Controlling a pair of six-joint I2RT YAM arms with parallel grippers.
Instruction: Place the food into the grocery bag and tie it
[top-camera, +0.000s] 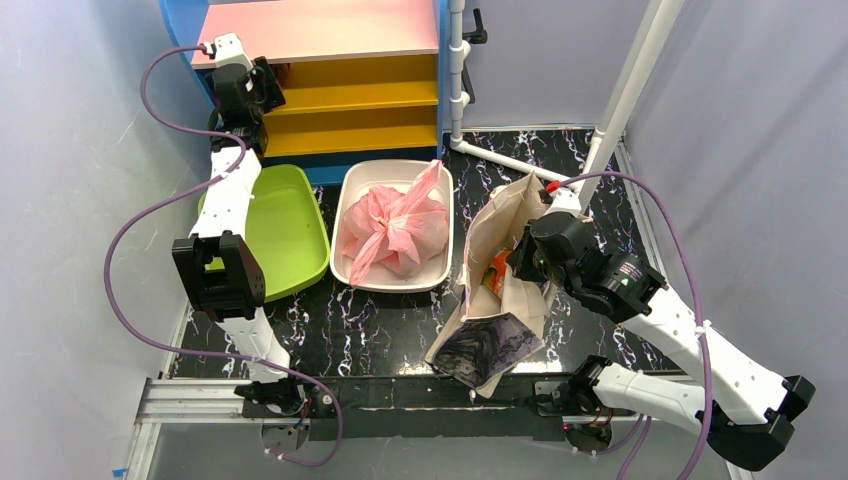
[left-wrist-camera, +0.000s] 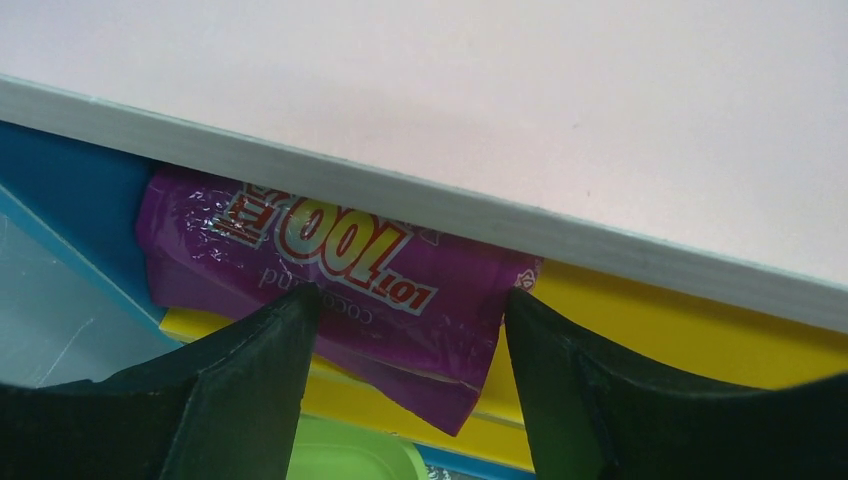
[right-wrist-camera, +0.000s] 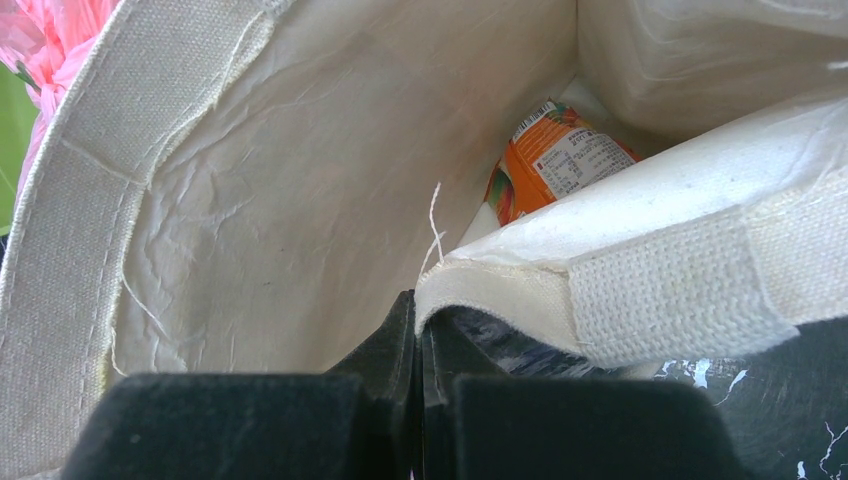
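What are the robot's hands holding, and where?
Right gripper pinches the beige tote by its top rim. Left gripper holds nothing; its jaws stand open before a purple packet.

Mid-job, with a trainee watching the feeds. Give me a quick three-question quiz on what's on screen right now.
1. True or false: the pink grocery bag lies tied in the white tray.
2. The right gripper is shut on: A) the rim of the canvas tote; B) the pink grocery bag; C) the white tray.
3. Fill in: the packet on the yellow shelf, between the fingers of the open left gripper, is ____ in colour.

Key: 1 true; 2 A; 3 purple.
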